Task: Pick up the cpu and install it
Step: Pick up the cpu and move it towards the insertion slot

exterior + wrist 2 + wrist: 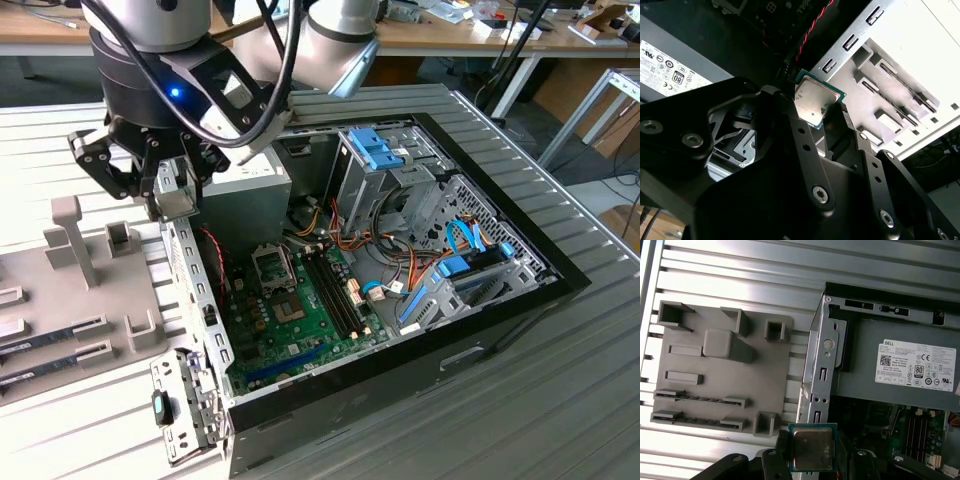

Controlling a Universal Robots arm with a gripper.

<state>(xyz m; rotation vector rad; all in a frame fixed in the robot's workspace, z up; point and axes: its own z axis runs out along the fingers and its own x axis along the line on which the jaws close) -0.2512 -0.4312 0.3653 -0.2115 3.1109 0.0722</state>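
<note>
The cpu (812, 447) is a small flat square chip with a silvery metal top and a thin green rim. It sits pinched between my black fingers (785, 107), and my gripper (816, 105) is shut on it. In the exterior view my gripper (172, 195) hangs with the cpu (176, 203) above the left wall of the open computer case (190, 262), beside the grey power-supply box (248, 188). The motherboard's open socket (272, 266) lies inside the case, toward the exterior view's right of and below my gripper.
A grey fixture tray (90, 300) with posts and slots lies on the ribbed table at the exterior view's left, holding long memory sticks (50, 335). Inside the case are drive cages (385, 170), loose cables (330, 240) and a bare dark chip (291, 312).
</note>
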